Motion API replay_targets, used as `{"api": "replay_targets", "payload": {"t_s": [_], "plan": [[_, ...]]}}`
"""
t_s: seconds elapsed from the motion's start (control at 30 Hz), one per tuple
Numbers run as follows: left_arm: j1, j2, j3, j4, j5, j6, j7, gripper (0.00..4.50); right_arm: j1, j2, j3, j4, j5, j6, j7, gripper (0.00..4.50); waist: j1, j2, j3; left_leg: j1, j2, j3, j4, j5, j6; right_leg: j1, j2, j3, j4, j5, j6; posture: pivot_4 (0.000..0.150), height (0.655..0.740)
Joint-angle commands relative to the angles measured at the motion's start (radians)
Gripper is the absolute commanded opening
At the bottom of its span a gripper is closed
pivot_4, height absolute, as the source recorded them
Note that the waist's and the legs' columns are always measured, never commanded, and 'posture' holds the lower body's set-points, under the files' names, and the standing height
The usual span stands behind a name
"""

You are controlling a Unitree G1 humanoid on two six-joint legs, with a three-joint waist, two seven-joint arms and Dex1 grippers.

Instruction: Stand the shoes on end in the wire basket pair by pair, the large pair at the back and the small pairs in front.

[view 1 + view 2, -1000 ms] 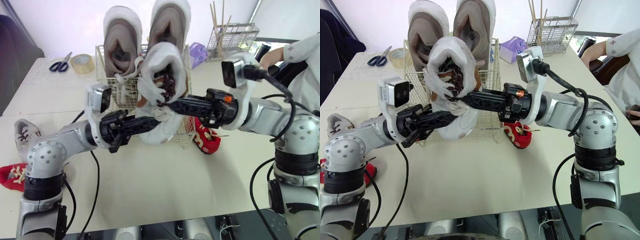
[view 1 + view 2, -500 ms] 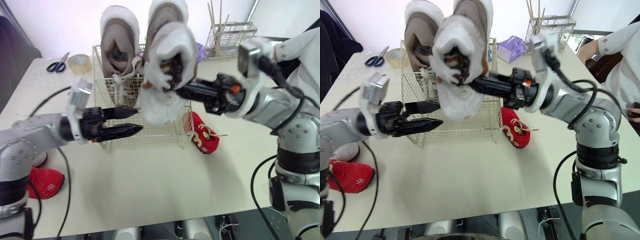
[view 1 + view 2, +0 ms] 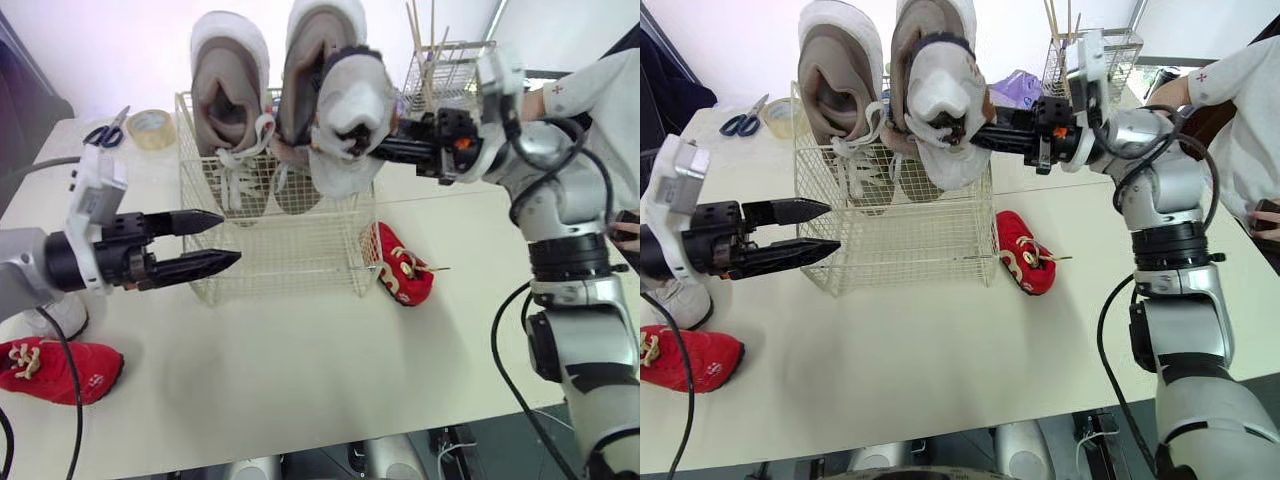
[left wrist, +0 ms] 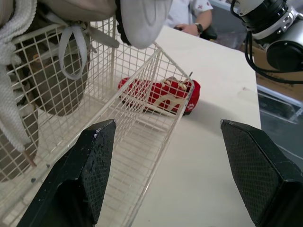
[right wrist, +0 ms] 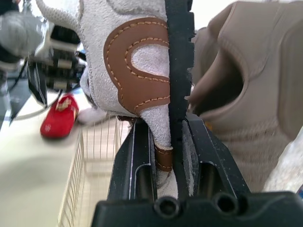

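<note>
Shoe (image 3: pixel 352 110) between right fingers (image 5: pixel 127 179)

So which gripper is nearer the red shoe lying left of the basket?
Left. The left gripper hovers open beside the wire basket's left front, just past that red shoe; the right gripper is across the basket, raised, shut on the white shoe.

The head views were bright and evenly lit, with the wall (image 3: pixel 120 40) at 12 o'clock washed nearly white. Light seemed to come from overhead: the table (image 3: pixel 300 390) carried only a soft, pale shadow at 7 o'clock, below the left gripper (image 3: pixel 231 238). Straight lines bowed toward the edges. In the right wrist view the background burned out at 12 o'clock. The white shoe (image 5: pixel 118 71) was well lit, and the right gripper (image 5: pixel 168 125) lay dark at 6 o'clock.
</note>
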Motion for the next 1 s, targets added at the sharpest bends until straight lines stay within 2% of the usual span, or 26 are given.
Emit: {"api": "replay_targets", "payload": {"t_s": [0.03, 0.23, 0.37, 0.63, 1.0], "plan": [[0.019, 0.009, 0.066, -0.021, -0.032, 0.002, 0.009, 3.61, -0.025, 0.029, -0.012, 0.064, -0.054, -0.083, 0.035, 0.25, 0.000, 0.000, 0.000, 0.000, 0.000, 0.000, 0.000, 0.000, 0.000, 0.000, 0.000, 0.000, 0.000, 0.000, 0.000, 0.150, 0.7400], [0.044, 0.014, 0.084, -0.022, -0.042, 0.000, 0.015, 3.61, -0.019, 0.075, -0.018, 0.108, -0.094, -0.127, 0.063, 0.25, 0.000, 0.000, 0.000, 0.000, 0.000, 0.001, 0.000, 0.000, 0.000, 0.000, 0.000, 0.000, 0.000, 0.000, 0.000, 0.150, 0.7400], [0.056, 0.013, 0.083, -0.024, -0.041, -0.005, 0.018, 3.61, -0.030, 0.060, -0.050, 0.088, -0.085, -0.098, 0.059, 0.25, 0.001, 0.000, 0.000, 0.000, 0.000, 0.001, 0.000, 0.000, 0.000, 0.000, 0.000, 0.000, 0.000, 0.000, 0.000, 0.150, 0.7400], [0.055, -0.008, 0.036, 0.004, -0.022, -0.027, 0.010, 3.61, 0.022, 0.000, -0.106, -0.123, -0.035, 0.033, 0.009, 0.25, 0.003, 0.001, 0.000, 0.000, 0.000, 0.001, 0.000, 0.000, -0.001, 0.000, -0.001, 0.000, 0.000, 0.000, 0.000, 0.150, 0.7400], [0.039, -0.011, -0.001, 0.029, 0.000, -0.037, -0.008, 3.61, 0.097, -0.032, -0.132, -0.327, 0.051, 0.201, -0.044, 0.25, 0.004, 0.001, 0.000, 0.000, 0.000, 0.001, 0.000, 0.000, -0.001, -0.001, -0.001, 0.000, 0.000, 0.000, 0.000, 0.150, 0.7400]]}}
